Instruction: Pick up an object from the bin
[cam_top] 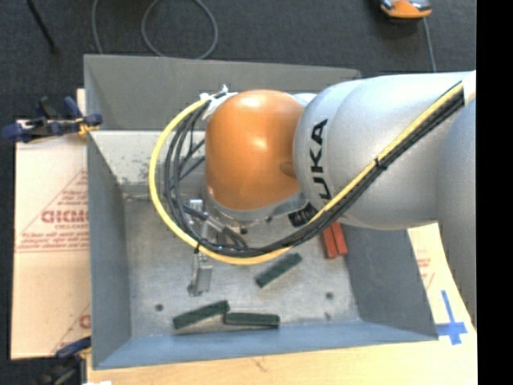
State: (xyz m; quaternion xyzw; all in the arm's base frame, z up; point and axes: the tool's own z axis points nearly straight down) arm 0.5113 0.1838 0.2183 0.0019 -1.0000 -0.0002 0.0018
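Note:
My gripper [199, 284] reaches down below the arm's orange cover to just above the bin floor, left of the middle. It hangs over bare floor, with nothing seen in it. A dark green bar [200, 314] lies just below it near the front wall, end to end with a second dark green bar [252, 320]. A third dark green bar [278, 269] lies tilted to the gripper's right. A red-orange block [333, 241] shows at the right, partly hidden under the arm.
The arm and its orange cover, ringed by yellow and black cables, hide the back and middle of the bin. The bin walls slope up on all sides. Small dark specks dot the floor near the front.

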